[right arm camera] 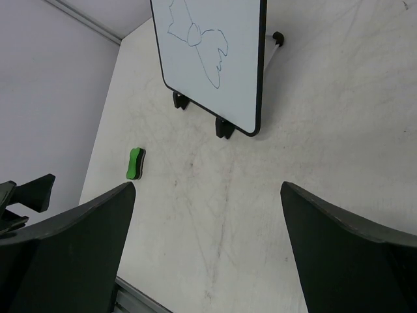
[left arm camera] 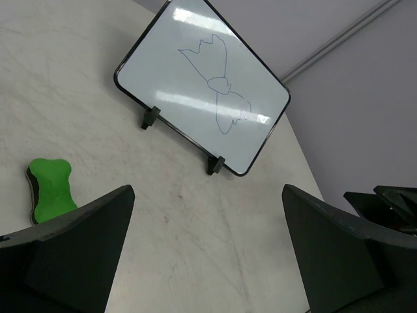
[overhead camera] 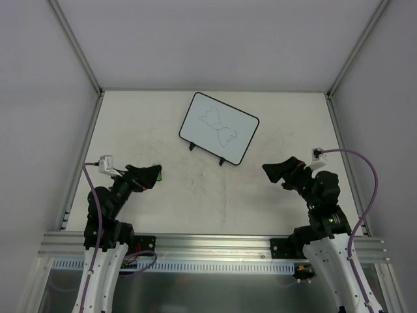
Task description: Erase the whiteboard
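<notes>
The whiteboard [overhead camera: 219, 127] stands tilted at the back middle of the table on two small black feet and bears a thin dark butterfly-like scribble [left arm camera: 218, 85]; it also shows at the top of the right wrist view [right arm camera: 212, 52]. A green eraser [left arm camera: 51, 189] lies flat on the table in front and to the left of the board. My left gripper [overhead camera: 148, 177] hovers over the eraser [overhead camera: 157, 173], open, with nothing between its fingers [left arm camera: 207, 192]. My right gripper [overhead camera: 273, 175] hangs open and empty at the front right [right arm camera: 207, 187], well short of the board.
The beige tabletop [overhead camera: 221, 195] is scuffed with faint marks. Grey walls and aluminium posts [overhead camera: 78, 49] enclose it on three sides, and a metal rail [overhead camera: 208, 244] runs along the near edge. The other arm's gripper shows at each wrist view's edge [left arm camera: 384, 202] [right arm camera: 26, 195].
</notes>
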`<action>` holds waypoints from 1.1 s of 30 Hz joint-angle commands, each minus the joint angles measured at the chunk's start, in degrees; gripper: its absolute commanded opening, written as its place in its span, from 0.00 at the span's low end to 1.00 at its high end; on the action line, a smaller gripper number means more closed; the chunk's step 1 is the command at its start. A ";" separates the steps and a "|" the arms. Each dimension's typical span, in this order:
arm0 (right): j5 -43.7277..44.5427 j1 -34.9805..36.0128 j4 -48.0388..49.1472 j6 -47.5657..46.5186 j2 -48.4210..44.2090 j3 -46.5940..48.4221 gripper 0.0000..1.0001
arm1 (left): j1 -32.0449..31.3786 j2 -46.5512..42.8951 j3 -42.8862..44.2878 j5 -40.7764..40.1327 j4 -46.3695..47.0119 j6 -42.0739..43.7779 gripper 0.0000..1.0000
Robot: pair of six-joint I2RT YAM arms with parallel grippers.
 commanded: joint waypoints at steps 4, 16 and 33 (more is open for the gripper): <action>-0.09 -0.17 0.92 -2.77 0.30 1.43 0.99 | -0.14 1.33 3.23 -1.23 -1.09 2.63 0.99; -8.09 -0.08 -0.66 -8.76 8.56 5.56 0.99 | -0.23 21.79 10.78 -6.68 -8.73 6.49 0.99; -9.33 -0.08 30.34 -1.91 13.32 -2.86 0.99 | -0.32 39.64 17.74 -18.82 -14.72 10.97 0.99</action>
